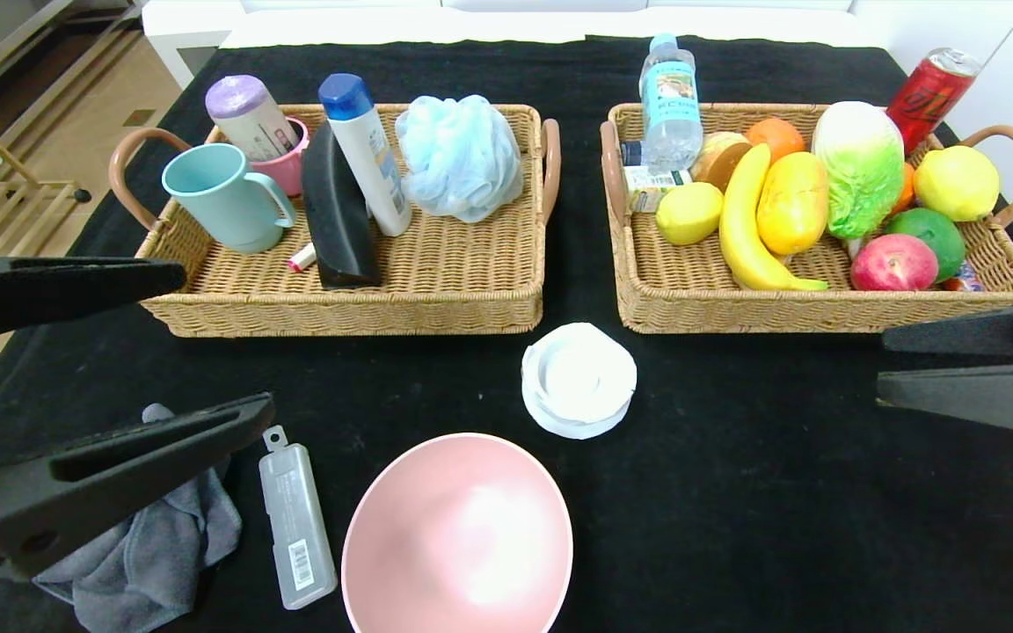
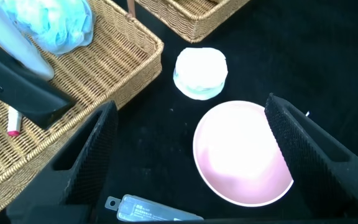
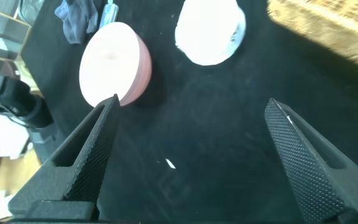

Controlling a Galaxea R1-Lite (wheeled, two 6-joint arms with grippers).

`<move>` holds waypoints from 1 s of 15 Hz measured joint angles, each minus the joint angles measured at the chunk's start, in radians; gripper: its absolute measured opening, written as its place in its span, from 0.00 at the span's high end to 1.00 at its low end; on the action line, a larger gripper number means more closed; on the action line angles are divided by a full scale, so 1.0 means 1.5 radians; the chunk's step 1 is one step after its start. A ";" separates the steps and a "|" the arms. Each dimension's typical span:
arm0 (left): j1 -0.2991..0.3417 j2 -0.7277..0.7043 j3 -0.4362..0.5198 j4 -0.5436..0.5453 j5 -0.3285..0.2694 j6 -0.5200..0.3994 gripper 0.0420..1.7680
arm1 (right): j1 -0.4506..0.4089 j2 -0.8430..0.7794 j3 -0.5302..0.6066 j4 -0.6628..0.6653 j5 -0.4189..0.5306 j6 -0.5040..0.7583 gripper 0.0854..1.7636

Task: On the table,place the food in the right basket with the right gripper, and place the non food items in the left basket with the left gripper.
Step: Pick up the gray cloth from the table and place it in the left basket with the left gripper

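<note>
Pink bowl (image 1: 458, 534) bottom centre: light, stiff, slick, so pinch its rim; left gripper (image 1: 199, 352) at frame left gapes empty, right gripper (image 1: 883, 362) likewise.

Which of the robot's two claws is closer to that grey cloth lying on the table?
The left. The left gripper hangs open right above the grey cloth at the table's near left corner. The right gripper, also open, is far across at the right edge.

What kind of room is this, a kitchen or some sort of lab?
Probably a lab or test room set up for sorting practice, not a kitchen: a table draped in black cloth, two tan woven wicker baskets of mixed goods, and black robot claws at both sides.
</note>
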 joint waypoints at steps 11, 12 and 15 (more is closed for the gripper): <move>-0.001 0.016 0.009 0.000 0.001 0.004 0.03 | -0.118 -0.077 0.060 -0.003 0.051 -0.097 0.04; -0.001 0.016 0.008 0.001 0.003 0.004 0.03 | -0.124 -0.076 0.060 -0.003 0.051 -0.097 0.04; -0.001 0.015 -0.005 0.009 0.010 -0.005 0.03 | -0.132 -0.072 0.072 -0.002 0.051 -0.099 0.04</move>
